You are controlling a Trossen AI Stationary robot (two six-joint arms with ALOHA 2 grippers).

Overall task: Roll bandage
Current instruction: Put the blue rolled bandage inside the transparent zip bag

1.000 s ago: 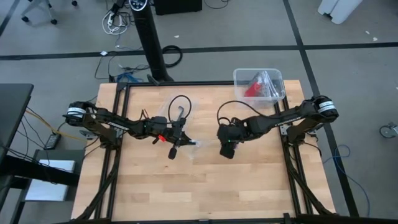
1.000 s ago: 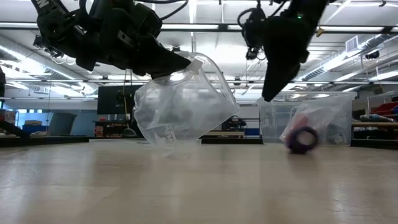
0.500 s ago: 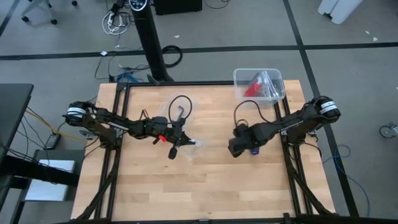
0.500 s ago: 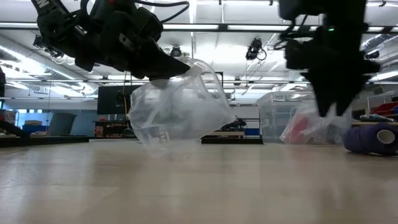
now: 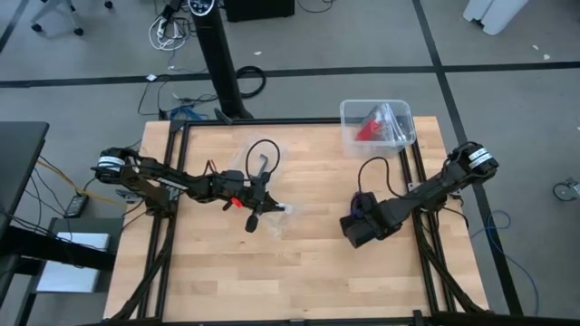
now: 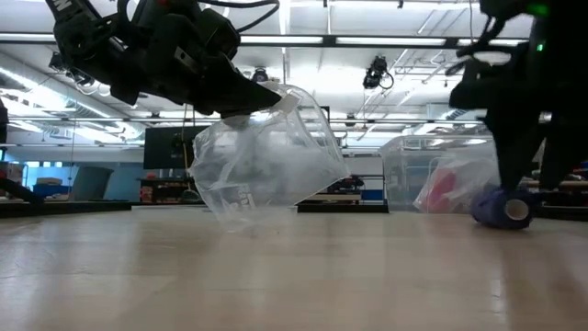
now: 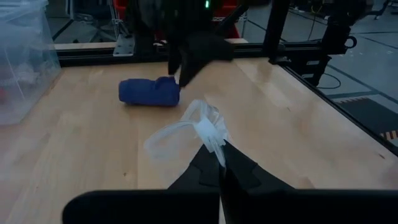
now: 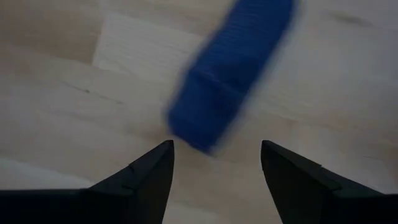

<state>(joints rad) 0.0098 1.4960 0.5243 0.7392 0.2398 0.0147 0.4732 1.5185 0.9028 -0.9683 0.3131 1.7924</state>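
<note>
The bandage is a small blue roll (image 8: 230,68) lying on its side on the wooden table (image 5: 299,272), right of the middle (image 5: 363,200) (image 6: 501,210) (image 7: 149,92). My right gripper (image 8: 214,168) (image 5: 358,228) (image 6: 531,179) hangs open just above the roll, pointing steeply down, one finger on each side of its near end; no touch shows. At the table's middle my left gripper (image 7: 221,167) (image 5: 260,210) (image 6: 262,97) is shut on a clear plastic bag (image 6: 262,165). My left gripper pinches the clear bag's upper rim (image 7: 208,134) between its two fingers, at the white strip along the mouth. The fingers come nearly level from the table's left. The bag hangs below them with its mouth gaping; whether its bottom (image 6: 243,221) touches the table I cannot tell.
A clear plastic bin (image 5: 378,122) (image 6: 450,184) holding a red item stands at the far right corner. A black cable loop (image 5: 261,154) rises over the table behind my left gripper. Black frame rails (image 5: 421,244) run along the table's left and right sides.
My right gripper has swung toward the table's right and near edges, sunk and rolled its wrist, staying open. The blue roll has shifted along the table toward the right. My left gripper has kept the bag where it was.
</note>
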